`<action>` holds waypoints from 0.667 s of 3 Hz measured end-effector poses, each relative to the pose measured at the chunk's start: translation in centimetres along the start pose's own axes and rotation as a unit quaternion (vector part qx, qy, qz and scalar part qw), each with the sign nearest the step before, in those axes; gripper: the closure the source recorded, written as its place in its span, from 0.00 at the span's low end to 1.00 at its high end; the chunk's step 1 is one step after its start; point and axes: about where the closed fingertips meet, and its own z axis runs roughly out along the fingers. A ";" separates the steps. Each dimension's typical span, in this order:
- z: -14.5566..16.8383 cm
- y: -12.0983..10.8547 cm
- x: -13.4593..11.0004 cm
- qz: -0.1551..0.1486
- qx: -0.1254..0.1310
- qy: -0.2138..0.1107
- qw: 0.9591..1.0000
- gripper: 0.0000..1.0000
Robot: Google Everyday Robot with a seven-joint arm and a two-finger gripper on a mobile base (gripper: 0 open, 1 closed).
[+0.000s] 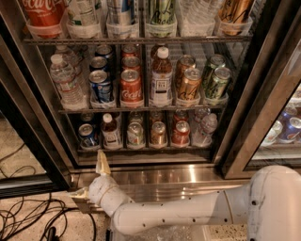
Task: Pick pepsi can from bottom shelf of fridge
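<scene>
Blue with a silver top, the pepsi can (88, 135) stands upright at the far left of the bottom shelf (146, 149) of the fridge (164, 178). Its long axis is vertical and its lid faces up; its label is too small to read. Just right of it is a small brown bottle (111, 132) with a white cap, then more cans in a row. On the rack above, a second blue can (101, 85) shows a round red-white-blue logo, and the red can (130, 88) beside it carries white Coca-Cola script. The same script shows on a large red container (43, 13) on the top rack. The tool (86, 173) hangs in front of the fridge's stainless base, left of centre. It is spread wide, one finger (102, 163) pointing up toward the shelf and the other out to the left. It holds nothing and is apart from the pepsi can, below it. Black cables (28, 219) lie on the floor at left.
</scene>
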 end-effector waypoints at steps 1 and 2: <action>0.6 -0.8 -0.8 0.002 0.054 -0.013 0.998 0.00; 0.8 -1.4 -0.8 0.031 0.105 -0.008 0.994 0.00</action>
